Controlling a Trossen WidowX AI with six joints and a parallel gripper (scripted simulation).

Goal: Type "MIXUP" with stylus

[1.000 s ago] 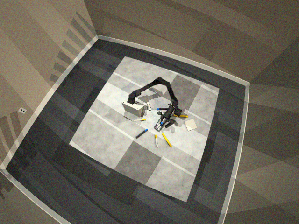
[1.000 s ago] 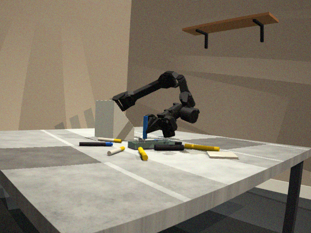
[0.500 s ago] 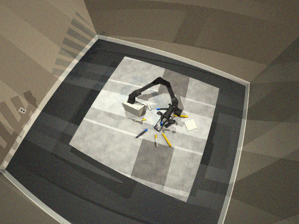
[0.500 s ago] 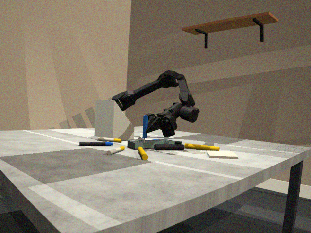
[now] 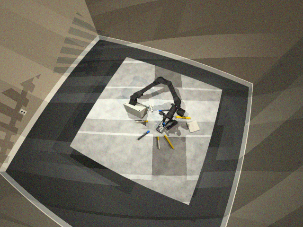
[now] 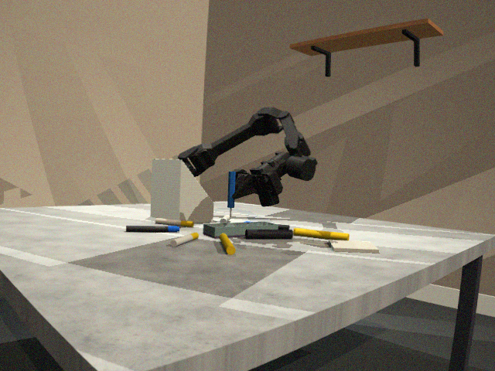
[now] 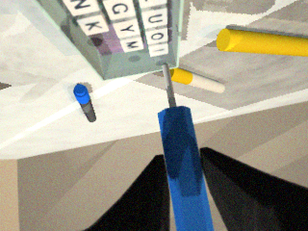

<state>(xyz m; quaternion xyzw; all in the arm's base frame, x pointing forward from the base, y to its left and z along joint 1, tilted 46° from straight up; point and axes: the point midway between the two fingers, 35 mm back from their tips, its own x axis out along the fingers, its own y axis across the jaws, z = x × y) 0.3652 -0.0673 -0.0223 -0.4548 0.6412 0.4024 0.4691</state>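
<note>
My gripper (image 5: 165, 122) (image 6: 234, 186) (image 7: 182, 159) is shut on the blue stylus (image 5: 164, 124) (image 6: 231, 192) (image 7: 179, 132). The stylus is upright, its thin metal tip down. In the exterior view the tip is a little above the keyboard (image 5: 160, 128) (image 6: 216, 229) (image 7: 144, 68). In the wrist view the tip overlaps the keyboard's near rim, just past the I key (image 7: 159, 49). The M key (image 7: 130, 44) is left of the I key, and the K key (image 7: 90, 26) is further left. The other letters are partly out of the wrist view or hidden by the arm in the top view.
A thick yellow marker (image 5: 169, 142) (image 6: 227, 243) (image 7: 265, 43) and a white-and-yellow pen (image 5: 158, 143) (image 6: 183, 239) (image 7: 206, 83) lie near the keyboard. A black-and-blue pen (image 5: 143, 135) (image 6: 149, 229) (image 7: 86, 105), a black cylinder (image 6: 268, 234) and a pale pad (image 5: 193, 126) (image 6: 353, 246) lie around it.
</note>
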